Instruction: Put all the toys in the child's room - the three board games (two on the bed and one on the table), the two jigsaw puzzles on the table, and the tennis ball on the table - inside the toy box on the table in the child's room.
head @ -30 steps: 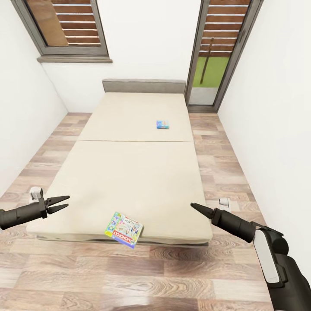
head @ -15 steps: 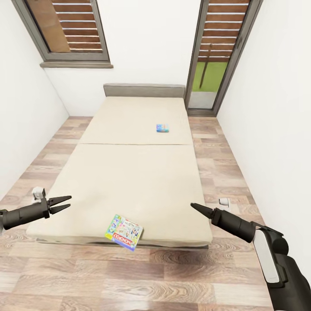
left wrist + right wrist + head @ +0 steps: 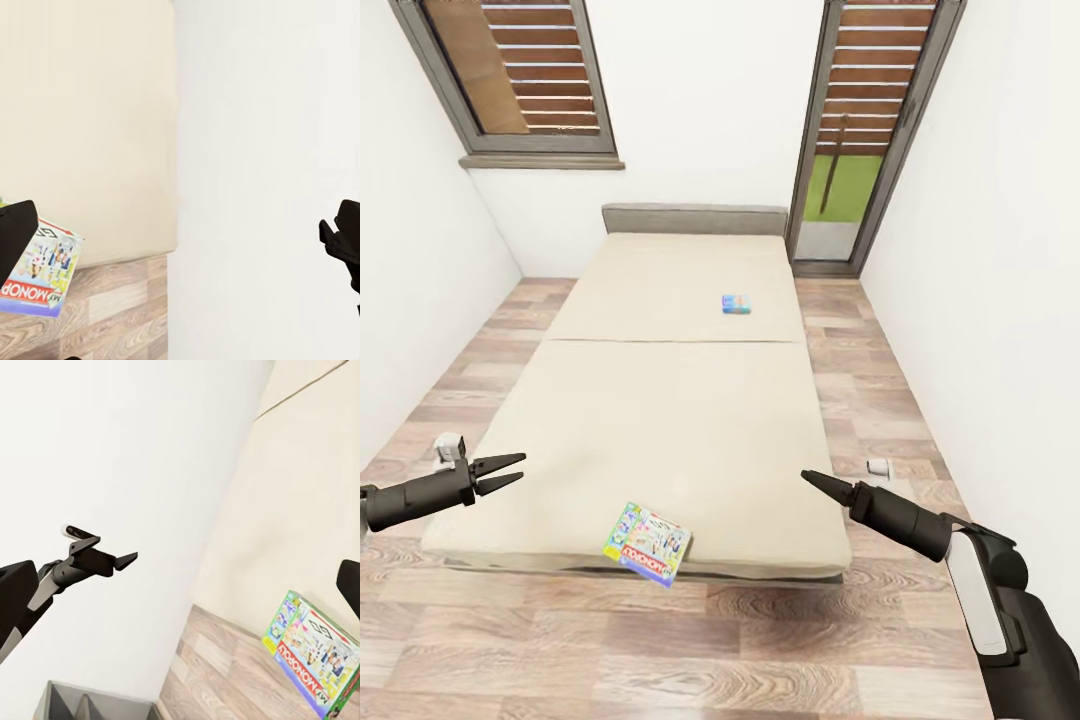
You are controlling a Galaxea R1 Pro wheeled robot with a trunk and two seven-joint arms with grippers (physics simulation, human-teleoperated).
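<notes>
The bed (image 3: pixel 680 400) runs away from me, with its cream mattress in two sections. One of the board games, a colourful Monopoly box (image 3: pixel 649 543) (image 3: pixel 41 266) (image 3: pixel 315 649), overhangs the near edge. A smaller blue board game (image 3: pixel 736 304) lies on the far section. My left gripper (image 3: pixel 510 470) hovers open over the bed's near left corner. At the near right corner my right gripper (image 3: pixel 815 481) is open too, its fingers lined up so they look like one point. Both are empty and well apart from the Monopoly box. The jigsaw puzzles and tennis ball are out of view.
White walls close in on both sides, leaving strips of wood-plank floor (image 3: pixel 860 380) beside the bed and in front of it. A grey-framed window (image 3: pixel 510 80) is at the back left and a tall glass door (image 3: pixel 860 130) at the back right.
The whole picture has shifted a little downward, so the camera moved. Both grippers hold the same pose and the two boxes lie where they were.
</notes>
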